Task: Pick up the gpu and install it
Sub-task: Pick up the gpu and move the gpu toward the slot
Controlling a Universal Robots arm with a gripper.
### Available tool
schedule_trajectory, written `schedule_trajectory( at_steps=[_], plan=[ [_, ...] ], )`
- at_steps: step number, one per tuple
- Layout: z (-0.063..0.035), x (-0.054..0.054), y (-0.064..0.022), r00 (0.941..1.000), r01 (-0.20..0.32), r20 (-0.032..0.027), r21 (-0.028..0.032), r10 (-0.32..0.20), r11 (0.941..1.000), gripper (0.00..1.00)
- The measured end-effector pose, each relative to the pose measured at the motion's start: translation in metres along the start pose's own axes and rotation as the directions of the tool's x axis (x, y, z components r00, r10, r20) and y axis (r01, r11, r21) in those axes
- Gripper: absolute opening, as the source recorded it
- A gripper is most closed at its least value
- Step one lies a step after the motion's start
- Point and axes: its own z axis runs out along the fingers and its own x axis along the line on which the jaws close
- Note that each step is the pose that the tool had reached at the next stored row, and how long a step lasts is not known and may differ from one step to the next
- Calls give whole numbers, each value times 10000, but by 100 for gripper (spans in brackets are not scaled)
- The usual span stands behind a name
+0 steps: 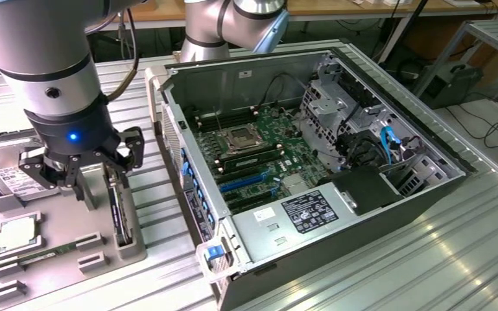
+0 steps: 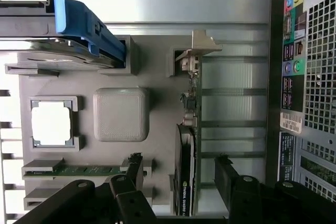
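- Now the tool (image 1: 91, 186) hangs spread above the gray tray (image 1: 59, 223).
- The gpu (image 2: 187, 145) stands on edge in the tray's slot nearest the open computer case (image 1: 231, 84).
- A finger shows on each side of the gpu, neither touching it.

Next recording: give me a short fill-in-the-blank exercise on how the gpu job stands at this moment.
1. The gpu stands on edge in a slot of the grey ____, outside the computer case.
2. The tool has its jaws ____, with one finger on each side of the gpu.
3. The motherboard inside the computer case is coloured ____.
Missing words: tray; open; green.
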Motion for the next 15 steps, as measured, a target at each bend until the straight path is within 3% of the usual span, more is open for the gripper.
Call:
schedule_trajectory(
  at_steps=[15],
  plan=[
    [115, -3, 0, 10000, 0, -36, 0, 0, 10000, 66]
  ],
)
